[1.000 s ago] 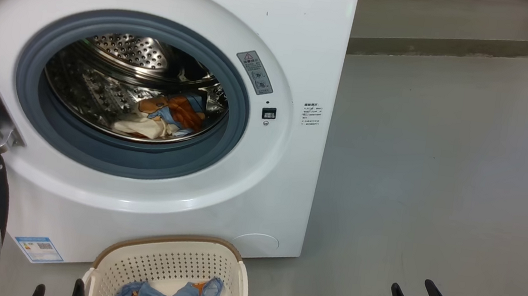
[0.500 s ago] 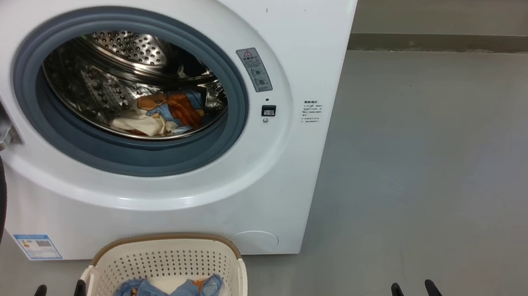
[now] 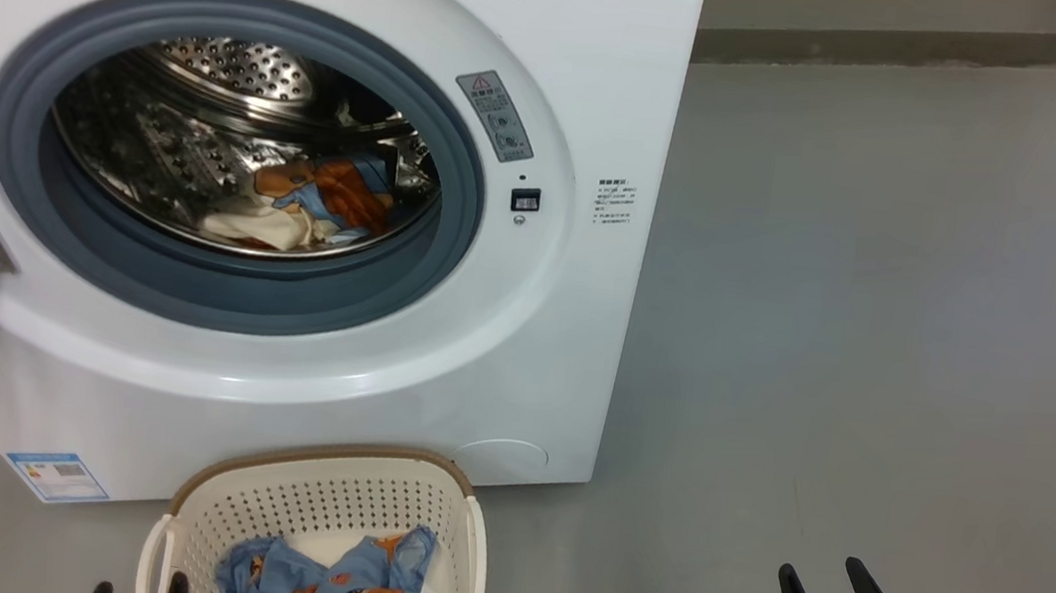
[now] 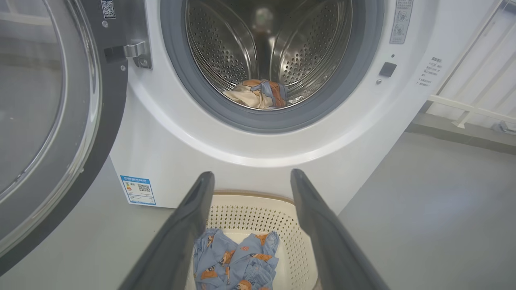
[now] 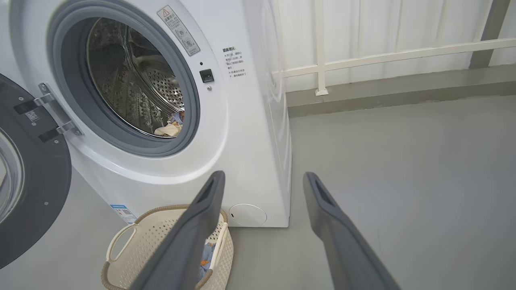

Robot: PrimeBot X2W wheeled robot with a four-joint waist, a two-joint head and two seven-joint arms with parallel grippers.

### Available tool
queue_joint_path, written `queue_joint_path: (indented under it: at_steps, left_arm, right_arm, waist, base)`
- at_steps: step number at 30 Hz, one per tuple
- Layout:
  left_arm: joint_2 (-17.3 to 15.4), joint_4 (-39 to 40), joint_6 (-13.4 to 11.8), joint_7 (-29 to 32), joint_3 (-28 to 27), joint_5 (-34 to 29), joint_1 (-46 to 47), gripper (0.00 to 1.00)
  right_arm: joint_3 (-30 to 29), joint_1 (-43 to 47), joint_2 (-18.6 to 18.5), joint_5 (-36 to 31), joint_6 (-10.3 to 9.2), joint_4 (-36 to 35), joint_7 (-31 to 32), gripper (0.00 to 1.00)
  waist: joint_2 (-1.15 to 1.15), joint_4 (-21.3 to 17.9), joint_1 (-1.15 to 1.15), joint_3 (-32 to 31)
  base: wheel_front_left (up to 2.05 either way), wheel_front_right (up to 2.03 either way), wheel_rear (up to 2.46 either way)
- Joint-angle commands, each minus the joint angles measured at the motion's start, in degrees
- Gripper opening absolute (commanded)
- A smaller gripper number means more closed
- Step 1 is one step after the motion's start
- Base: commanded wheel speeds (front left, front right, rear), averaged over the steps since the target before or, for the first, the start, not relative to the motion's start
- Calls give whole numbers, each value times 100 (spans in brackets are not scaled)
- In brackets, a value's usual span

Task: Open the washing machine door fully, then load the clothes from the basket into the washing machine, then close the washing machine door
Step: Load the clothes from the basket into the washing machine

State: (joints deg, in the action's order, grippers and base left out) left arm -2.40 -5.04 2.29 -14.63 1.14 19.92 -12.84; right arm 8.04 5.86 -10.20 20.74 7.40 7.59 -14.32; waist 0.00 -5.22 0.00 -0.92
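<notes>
Found the washing machine door (image 4: 111, 121) swung wide open left of the washing machine (image 3: 543, 339), glass bowl (image 4: 32, 100) facing outward. Saw some clothes (image 3: 297, 208) in the drum (image 4: 225, 44) and a crumpled blue piece (image 3: 331, 585), no clear long axis, in the basket (image 3: 311, 502) before the machine; judged loading unfinished, closing not begun. Noted jaws apart, empty, on left gripper (image 4: 252, 173) and right gripper (image 5: 264, 174).

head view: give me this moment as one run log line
washing machine door open | drum: some clothes inside | basket: blue clothes inside | left gripper open, empty, near basket | right gripper open, empty, over floor
</notes>
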Motion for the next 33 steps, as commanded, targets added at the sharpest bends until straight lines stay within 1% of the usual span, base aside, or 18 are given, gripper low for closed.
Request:
queue_joint_path:
  at_steps: [1,7,9,14,15,19,23,26,28,29,33]
  left_arm:
    - [-48,28,12,-37,-116,105,251,100]
    - [-48,-403,63,-37,82,205,539,100]
    - [-48,-567,116,-37,113,348,689,100]
    - [-50,-1117,231,-37,185,333,1109,100]
    - [-50,-1117,231,-37,185,333,1109,100]
    - [-104,-1585,288,34,192,396,1540,100]
    - [-159,-2043,303,307,156,541,2016,100]
    - [-237,-2430,264,658,169,580,2347,100]
    - [-304,-2681,214,879,187,571,2547,100]
    - [-379,-2910,142,1077,214,532,2734,100]
    - [-525,-3310,49,1321,255,460,3101,100]
  right_arm:
    - [86,-158,-21,-56,9,-165,-68,100]
    - [125,-273,64,-65,9,-195,-68,100]
    - [125,-352,114,-70,9,-215,-68,100]
    - [165,-599,244,-87,9,-249,-68,100]
    - [165,-599,244,-87,9,-249,-68,100]
    - [218,-845,344,-87,9,-256,-68,100]
    - [288,-1095,442,-84,9,-256,-68,100]
    - [344,-1278,501,-72,9,-242,-68,100]
    - [383,-1386,535,-64,9,-239,-68,100]
    - [411,-1480,564,-55,9,-238,-68,100]
    - [468,-1636,611,-39,9,-228,-68,100]
  waist:
    - [0,-44,0,103]
    - [0,-164,0,461]
    - [0,-218,0,633]
    - [0,-382,0,1123]
    - [0,-382,0,1123]
    - [0,-513,0,1549]
    - [0,-628,0,1946]
    - [0,-710,0,2211]
    - [0,-770,0,2370]
    - [0,-830,0,2526]
    - [0,-939,0,2822]
  base:
    - [0,0,0]
    - [0,0,0]
    - [0,0,0]
    - [0,0,0]
    - [0,0,0]
    - [0,0,0]
    - [0,0,0]
    - [0,0,0]
    - [0,0,0]
    - [0,0,0]
    - [0,0,0]
